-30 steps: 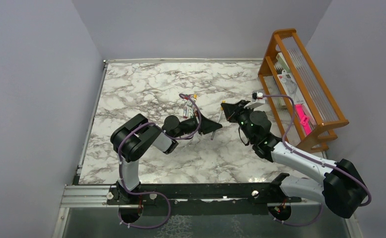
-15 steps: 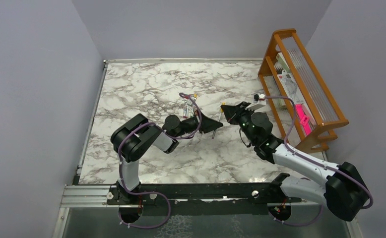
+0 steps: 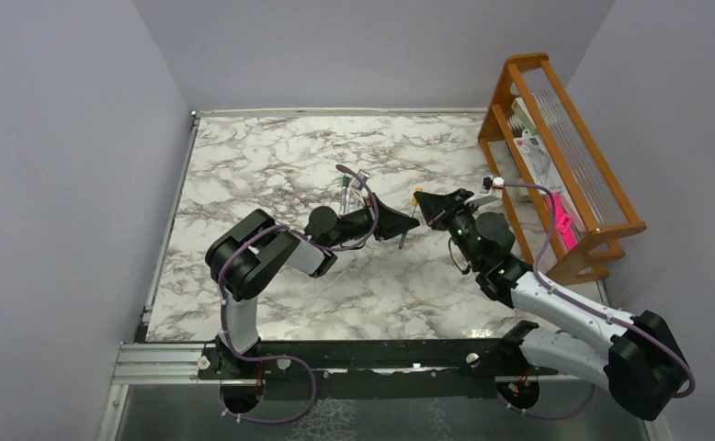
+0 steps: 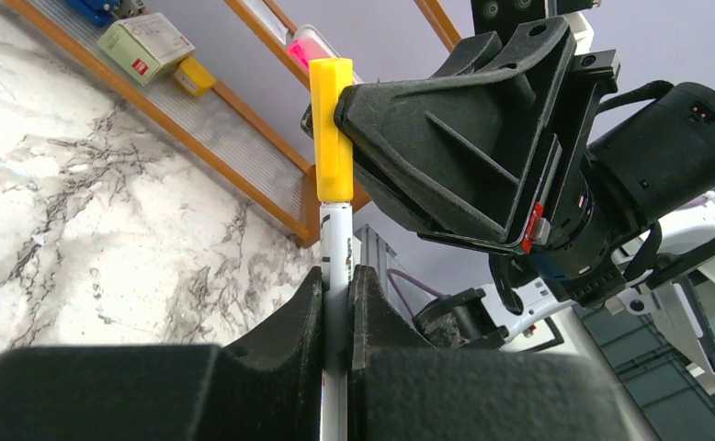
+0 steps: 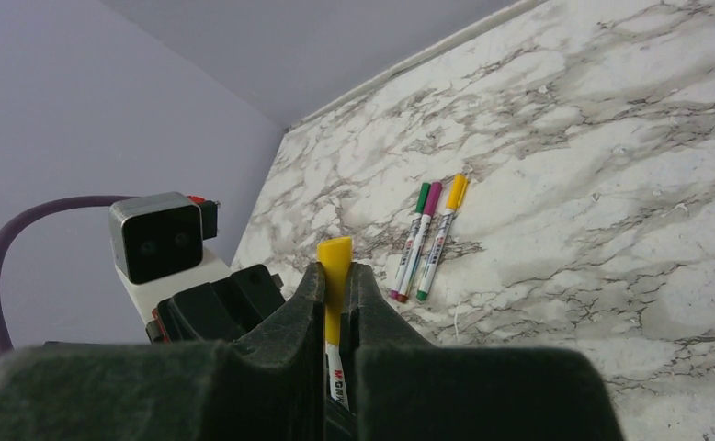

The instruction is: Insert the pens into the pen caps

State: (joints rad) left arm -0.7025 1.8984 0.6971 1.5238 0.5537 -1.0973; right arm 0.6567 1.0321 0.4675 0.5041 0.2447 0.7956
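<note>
My left gripper (image 3: 409, 228) is shut on a thin white-grey pen (image 4: 335, 237), which stands up between its fingers (image 4: 310, 303). A yellow pen cap (image 4: 331, 129) sits on that pen's upper end. My right gripper (image 3: 422, 202) is shut on this cap (image 5: 334, 262), and the pen's printed barrel (image 5: 336, 381) shows below it between the jaws. Both grippers meet tip to tip above the middle of the table. Three more pens lie side by side on the marble, wearing a green cap (image 5: 423, 195), a magenta cap (image 5: 433, 195) and a yellow-orange cap (image 5: 457, 190).
A wooden rack (image 3: 556, 156) stands along the table's right edge, holding small boxes and a pink item (image 3: 562, 225). The three capped pens (image 3: 346, 195) lie just behind the left gripper. A purple cable (image 3: 538, 197) loops over the right wrist.
Both grippers have shifted a little to the right and narrowed the gap between them. The right wrist has turned a little, and the yellow cap now sits on the pen's end.
</note>
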